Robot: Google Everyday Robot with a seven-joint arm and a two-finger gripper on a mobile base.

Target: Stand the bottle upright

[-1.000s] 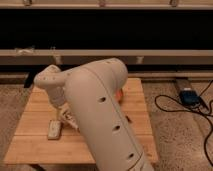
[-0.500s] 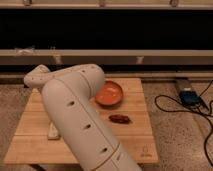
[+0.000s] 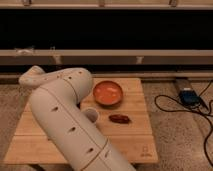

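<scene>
My white arm (image 3: 65, 120) fills the left half of the camera view, rising from the bottom edge and bending at an elbow (image 3: 35, 77) over the table's left side. The gripper is hidden behind the arm and does not show. The bottle is hidden too; nothing whitish with a label shows on the visible part of the table. A white cup (image 3: 91, 114) peeks out at the arm's right edge, near the table's middle.
A wooden table (image 3: 135, 142) stands on a speckled floor. An orange bowl (image 3: 108, 93) sits at its back middle, and a small dark brown object (image 3: 120, 118) lies in front of it. Cables and a blue-black device (image 3: 189, 96) lie on the floor at right.
The arm has swung left and lower across the table, covering the left side where the gripper and a pale packet showed a second ago. The bowl, brown object and cup are now uncovered.
</scene>
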